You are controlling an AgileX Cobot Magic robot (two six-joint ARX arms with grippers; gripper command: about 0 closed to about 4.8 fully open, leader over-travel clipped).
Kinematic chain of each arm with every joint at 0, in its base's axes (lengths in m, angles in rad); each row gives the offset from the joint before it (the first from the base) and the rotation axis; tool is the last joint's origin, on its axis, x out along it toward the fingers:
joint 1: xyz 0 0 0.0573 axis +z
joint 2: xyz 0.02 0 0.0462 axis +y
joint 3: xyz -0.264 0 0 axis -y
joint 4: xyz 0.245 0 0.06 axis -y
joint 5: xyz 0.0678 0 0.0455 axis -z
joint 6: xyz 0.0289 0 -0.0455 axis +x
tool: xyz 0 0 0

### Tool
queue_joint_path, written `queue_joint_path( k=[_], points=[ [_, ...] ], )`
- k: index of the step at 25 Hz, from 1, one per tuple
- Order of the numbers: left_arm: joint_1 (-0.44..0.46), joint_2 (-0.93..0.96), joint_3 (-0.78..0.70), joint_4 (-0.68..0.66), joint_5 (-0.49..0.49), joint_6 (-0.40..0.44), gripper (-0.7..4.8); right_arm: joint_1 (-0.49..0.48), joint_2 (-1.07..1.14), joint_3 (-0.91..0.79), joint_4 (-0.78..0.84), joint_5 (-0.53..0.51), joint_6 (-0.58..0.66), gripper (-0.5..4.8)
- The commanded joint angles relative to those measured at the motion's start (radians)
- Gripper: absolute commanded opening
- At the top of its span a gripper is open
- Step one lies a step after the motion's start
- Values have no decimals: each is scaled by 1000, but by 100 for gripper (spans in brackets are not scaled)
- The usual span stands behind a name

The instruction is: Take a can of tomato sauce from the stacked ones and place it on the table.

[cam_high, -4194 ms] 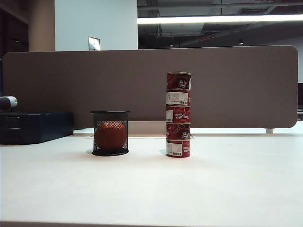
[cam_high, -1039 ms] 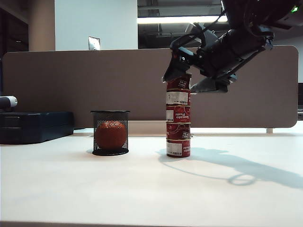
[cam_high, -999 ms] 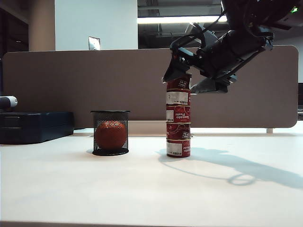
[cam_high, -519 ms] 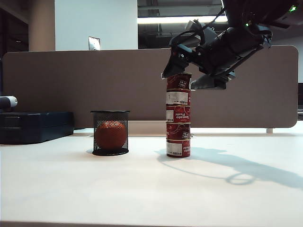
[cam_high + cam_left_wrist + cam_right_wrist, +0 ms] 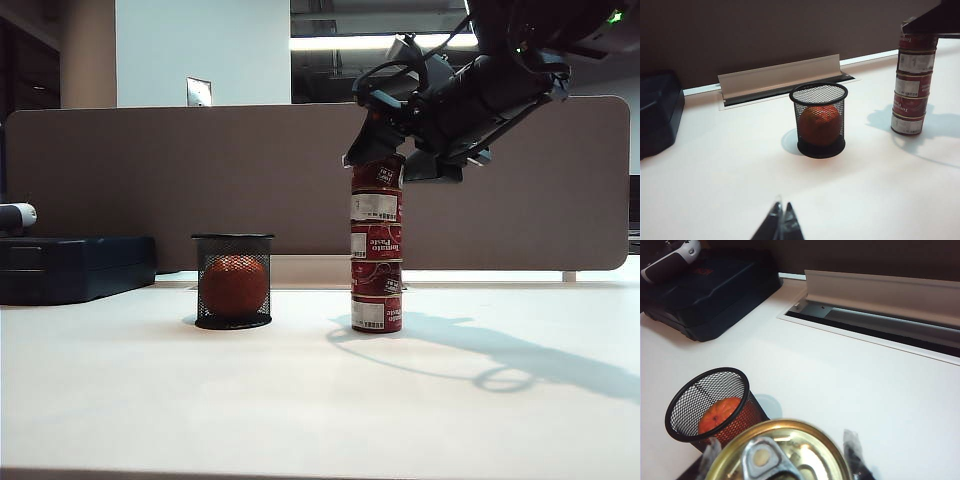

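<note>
Several red cans of tomato sauce stand as one upright stack (image 5: pixel 377 262) on the white table (image 5: pixel 300 400). My right gripper (image 5: pixel 390 163) reaches in from the upper right and is shut on the top can (image 5: pixel 378 174), one finger on each side. In the right wrist view the gold lid of that can (image 5: pixel 807 452) fills the space between the fingers of the right gripper (image 5: pixel 781 447). The top can still rests on the stack (image 5: pixel 910 85). My left gripper (image 5: pixel 781 209) is shut and holds nothing, hovering over bare table far from the cans.
A black wire-mesh cup (image 5: pixel 233 281) with an orange inside stands left of the stack. A dark blue case (image 5: pixel 75 266) lies at the far left. A brown-grey divider panel (image 5: pixel 200 180) runs behind, with a cable slot (image 5: pixel 875 325) at its foot.
The right gripper's fingers have drawn in from wide open onto the top can, and the hand has risen slightly. The stack and the left gripper have not moved.
</note>
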Motion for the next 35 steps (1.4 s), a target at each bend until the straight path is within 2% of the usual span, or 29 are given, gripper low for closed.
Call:
queue_joint_path(
  k=[1,21,35],
  points=[
    [1,1,2,6,4,0,-5,2,-4,5,14,-3,1,241],
    [1,1,2,6,4,0,-5,-27,-118,9,0,5,-27,241],
    [1,1,2,6,4,0,-5,-213,-313,8,-290,5,-57,241]
  ],
)
